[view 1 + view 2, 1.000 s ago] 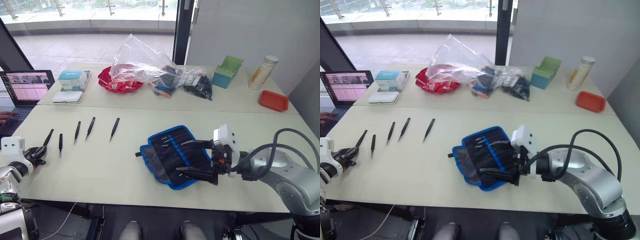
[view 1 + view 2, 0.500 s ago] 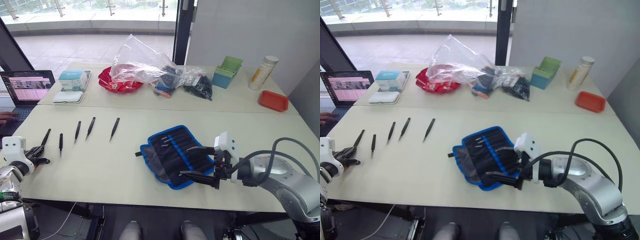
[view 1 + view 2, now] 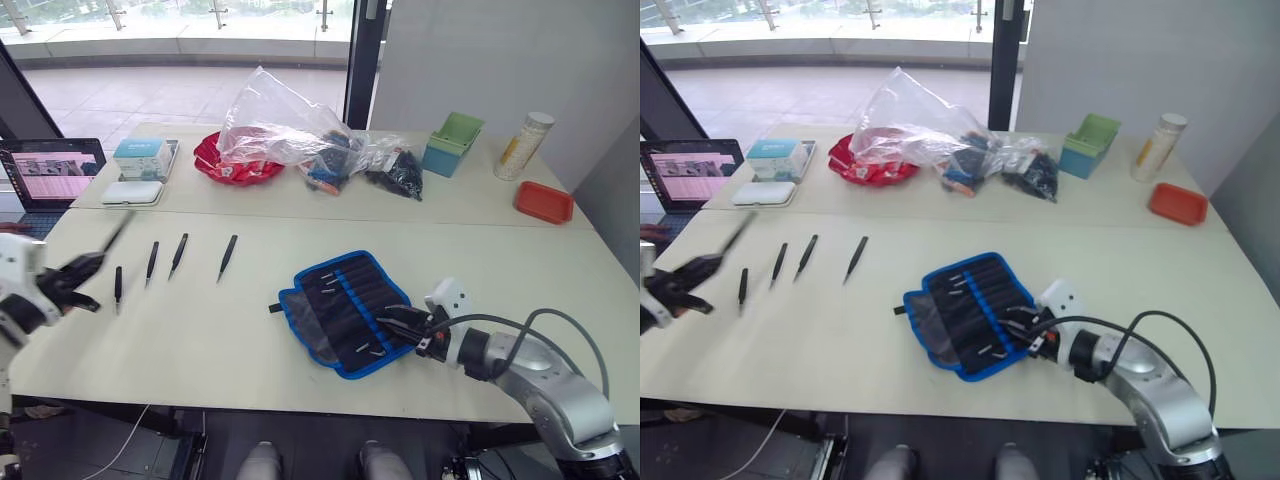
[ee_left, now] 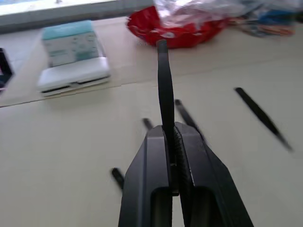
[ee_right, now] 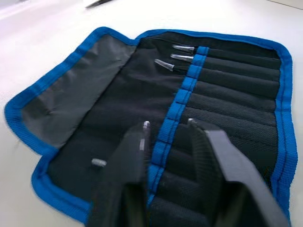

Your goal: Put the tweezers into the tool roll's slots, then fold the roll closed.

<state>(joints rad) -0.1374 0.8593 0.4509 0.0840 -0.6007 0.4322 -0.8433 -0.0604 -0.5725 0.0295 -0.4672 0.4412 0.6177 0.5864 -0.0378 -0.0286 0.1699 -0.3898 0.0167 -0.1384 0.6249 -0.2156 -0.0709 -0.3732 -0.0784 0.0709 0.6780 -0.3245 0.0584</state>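
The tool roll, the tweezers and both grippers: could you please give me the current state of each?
Tool roll: unfolded, lying flat on the table, slots facing up.
Held tweezer: clamped in the left gripper, lifted off the table.
Four other tweezers: lying loose on the table.
Left gripper: shut on a tweezer.
Right gripper: open, over the roll's blue stripe.

Two pale tables [image 3: 300, 215] stand end to end before a grey wall [image 3: 500, 50]; daylit floor-to-ceiling windows [image 3: 170, 40] with a dark frame [image 3: 362, 60]
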